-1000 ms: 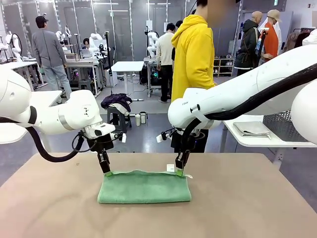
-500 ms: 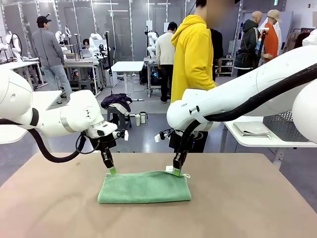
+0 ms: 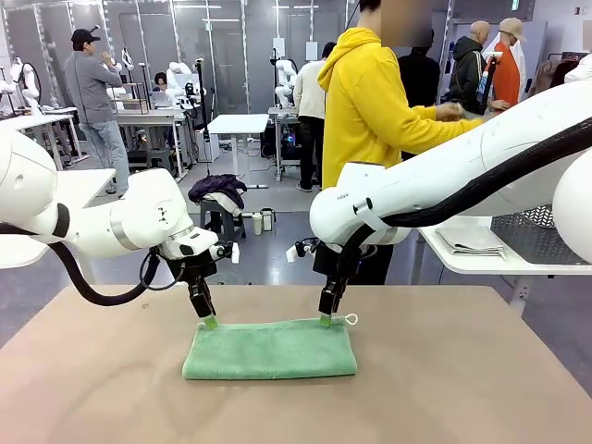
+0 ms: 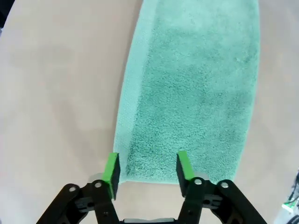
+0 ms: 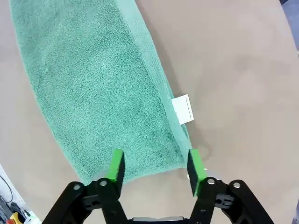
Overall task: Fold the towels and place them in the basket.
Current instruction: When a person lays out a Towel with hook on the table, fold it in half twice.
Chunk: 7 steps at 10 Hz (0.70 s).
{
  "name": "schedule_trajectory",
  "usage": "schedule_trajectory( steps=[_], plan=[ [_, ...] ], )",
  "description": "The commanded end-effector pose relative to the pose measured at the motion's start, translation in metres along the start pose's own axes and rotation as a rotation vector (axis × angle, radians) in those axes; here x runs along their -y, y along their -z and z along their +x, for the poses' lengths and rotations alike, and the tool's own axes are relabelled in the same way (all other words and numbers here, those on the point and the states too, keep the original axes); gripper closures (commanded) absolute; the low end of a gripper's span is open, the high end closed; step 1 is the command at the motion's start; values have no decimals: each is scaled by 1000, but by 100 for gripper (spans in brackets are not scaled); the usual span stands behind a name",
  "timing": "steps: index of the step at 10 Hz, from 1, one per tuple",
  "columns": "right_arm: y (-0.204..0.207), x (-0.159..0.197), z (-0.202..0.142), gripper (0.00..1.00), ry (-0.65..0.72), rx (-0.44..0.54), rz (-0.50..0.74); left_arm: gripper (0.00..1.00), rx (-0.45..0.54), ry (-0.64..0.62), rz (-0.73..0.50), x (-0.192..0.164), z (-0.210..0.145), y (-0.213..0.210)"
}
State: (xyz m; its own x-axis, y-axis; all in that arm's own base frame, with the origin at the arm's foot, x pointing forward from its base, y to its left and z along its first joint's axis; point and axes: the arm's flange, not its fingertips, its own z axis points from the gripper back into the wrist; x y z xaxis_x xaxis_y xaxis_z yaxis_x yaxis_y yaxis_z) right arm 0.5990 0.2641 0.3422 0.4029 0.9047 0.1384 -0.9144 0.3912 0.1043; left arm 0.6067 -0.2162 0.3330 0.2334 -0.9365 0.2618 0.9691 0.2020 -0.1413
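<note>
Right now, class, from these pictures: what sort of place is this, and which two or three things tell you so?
Most likely a robotics lab or test hall. Two white robot arms hang over a green towel on a table, white work tables with gear stand behind, and people stand about.

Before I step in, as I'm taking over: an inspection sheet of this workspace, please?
Surface: brown table, no spills seen.
Job's things: green towel folded, lying flat; white label by the right gripper; folded pale cloth on the white side table.
Clutter: nothing seen.
Grippers: left gripper and right gripper open, over the towel's far corners, holding nothing.
Cables: black hoses along both arms, off the table.
Surroundings: person in yellow hoodie at the far side.
</note>
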Motion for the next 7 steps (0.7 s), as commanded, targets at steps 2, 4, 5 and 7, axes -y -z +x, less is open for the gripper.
schedule_trajectory(
  steps=[2, 4, 5, 7],
  plan=[
    [-6, -12, -9, 0, -37, -19, -34, 0, 9, 64, -29, 19, -9, -9],
    [-7, -14, -8, 0, -37, -15, -32, 0, 8, 71, -28, 24, -9, -10],
    [-8, -16, -9, 0, -27, -7, -30, 0, 27, 78, -27, 28, -10, -13],
    [-6, -11, 0, 0, -27, -16, -17, 0, -8, 61, -11, 19, -2, -8]
  ],
)
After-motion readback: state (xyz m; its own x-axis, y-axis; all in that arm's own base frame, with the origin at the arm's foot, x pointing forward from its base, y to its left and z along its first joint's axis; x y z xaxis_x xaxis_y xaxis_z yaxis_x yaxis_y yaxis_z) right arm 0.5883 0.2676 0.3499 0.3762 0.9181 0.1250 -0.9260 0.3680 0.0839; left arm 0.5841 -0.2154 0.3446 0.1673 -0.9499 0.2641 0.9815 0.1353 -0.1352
